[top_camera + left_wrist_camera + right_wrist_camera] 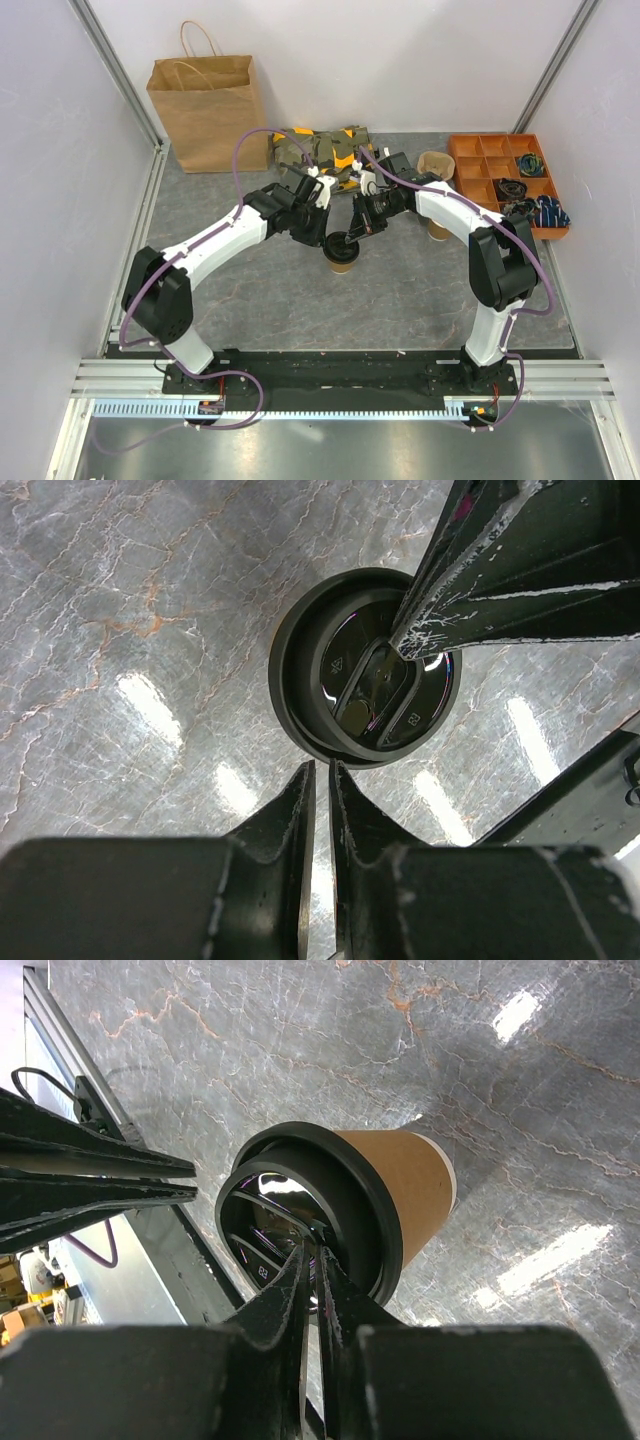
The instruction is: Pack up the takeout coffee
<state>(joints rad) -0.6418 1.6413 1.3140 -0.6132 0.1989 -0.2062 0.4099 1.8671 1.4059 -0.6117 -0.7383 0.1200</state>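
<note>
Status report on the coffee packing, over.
Left gripper shut, empty, beside takeout coffee. Right gripper shut, tips on its lid. Coffee upright, not bagged. Paper bag back left; only left arm between.

The takeout coffee (341,251), a small brown cup with black sip lid on, stands upright on the table (420,295).

I'm looking at the left arm (215,240) and right arm (450,206), both wearing white shells over black joints and trailing purple cables (237,165), while the left gripper (321,770) is showing black fingers (285,825) carrying what may be pale scuffs along their edges.
</note>
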